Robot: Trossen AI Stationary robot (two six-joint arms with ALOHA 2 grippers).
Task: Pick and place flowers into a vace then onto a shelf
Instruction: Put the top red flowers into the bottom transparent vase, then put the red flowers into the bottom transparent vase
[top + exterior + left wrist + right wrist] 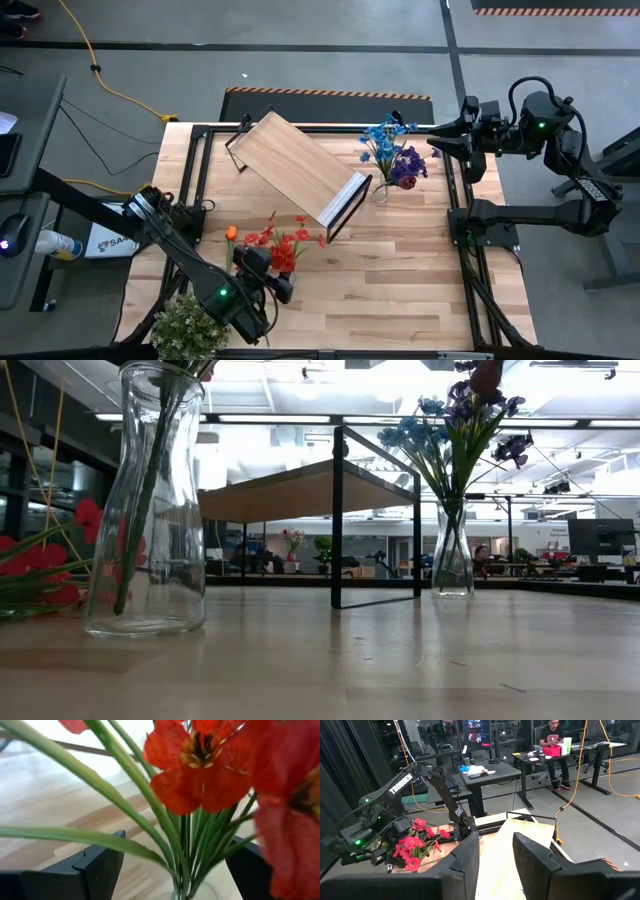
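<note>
Vase (pixel 148 500) top beyond picture's edge

Tabletop (pixel 400 270) — shelf (pixel 295 165), two vases (pixel 380 192)

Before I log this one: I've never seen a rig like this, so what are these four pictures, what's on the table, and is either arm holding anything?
It is a robot with two dark arms at a wooden table. One picture looks straight down, one looks level across the tabletop, and two come from cameras on the arms' wrists.

On the table stand a wooden shelf, a glass vase of red flowers and a second vase of blue and purple flowers. A bushy pale plant sits at the near left corner.

The left gripper is at the red flowers, fingers spread either side of the stems, gripping nothing. The right gripper waits at the table's far right edge, empty and slightly parted.
</note>
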